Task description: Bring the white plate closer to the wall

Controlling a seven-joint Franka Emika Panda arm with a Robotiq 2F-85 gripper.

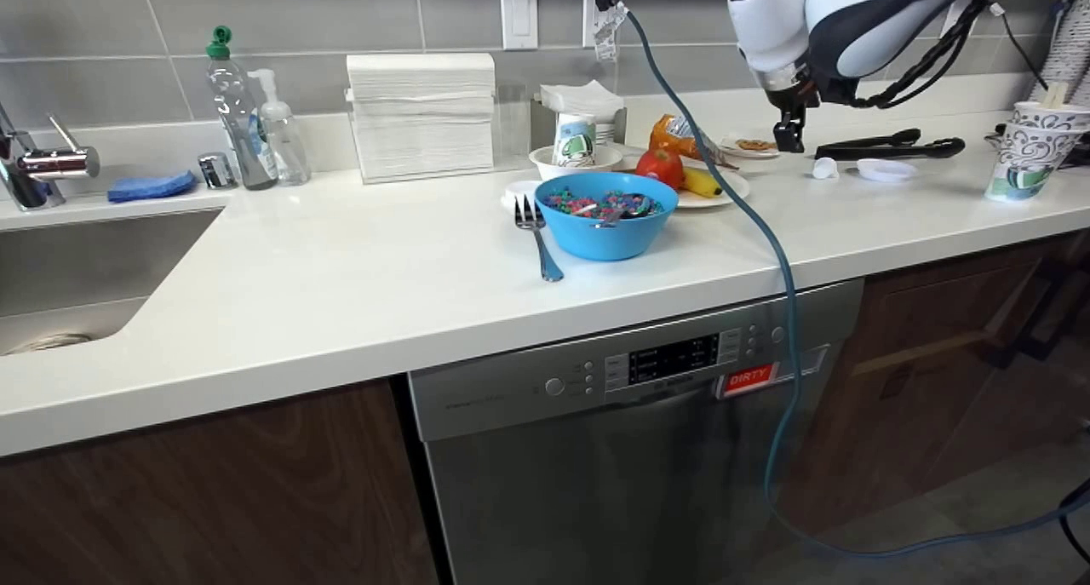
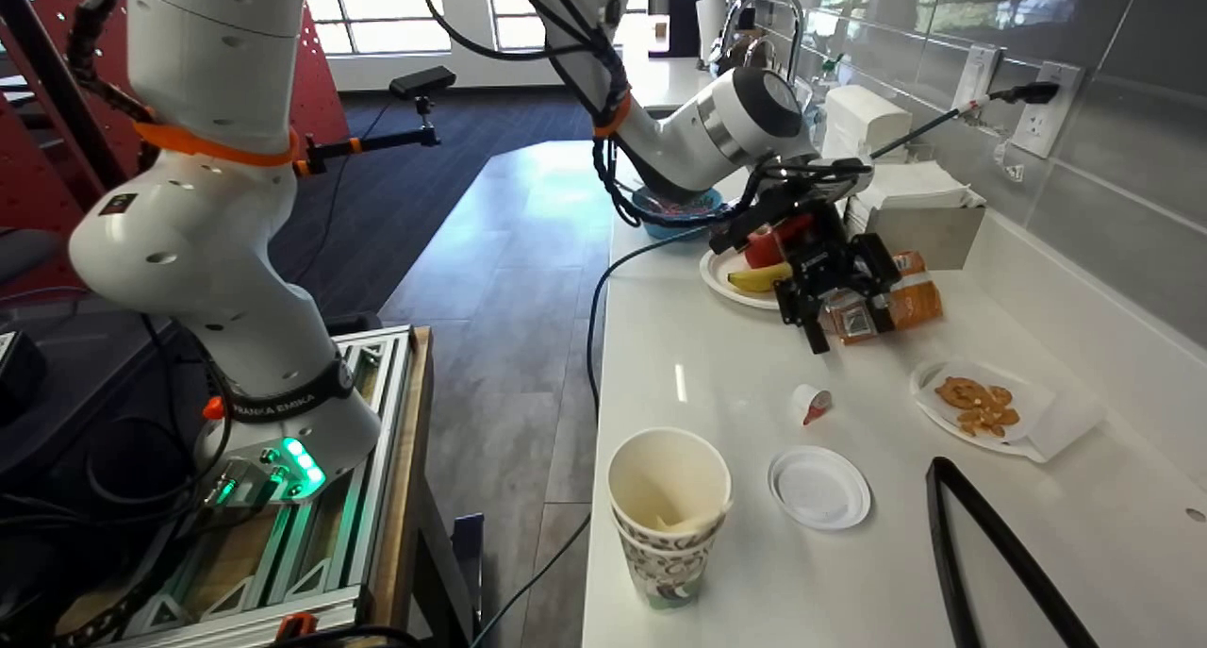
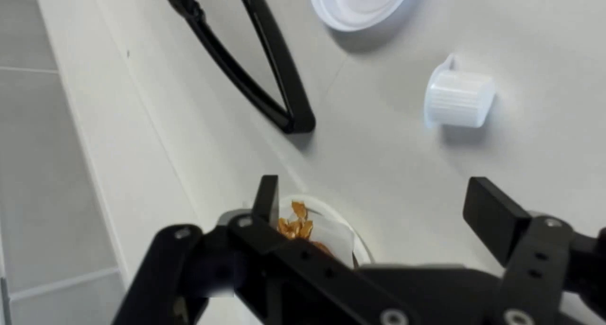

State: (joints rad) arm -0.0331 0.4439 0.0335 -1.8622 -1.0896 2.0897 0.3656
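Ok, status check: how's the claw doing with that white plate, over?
Claw open, holding nothing. White plate on the counter with brown food bits, not yet gripped. Black tongs nearby, probably not blocking the way to the wall.

The wall (image 2: 1150, 224) is glossy tile, the worktop (image 1: 358, 261) smooth and shiny, the white plate (image 3: 360, 248) smooth, the bowl (image 1: 600, 238) shiny plastic, the tongs (image 3: 283, 69) slick plastic, the faucet (image 1: 60, 161) polished metal, the cabinet (image 1: 213, 491) grained wood, the towels (image 1: 421, 125) matt paper
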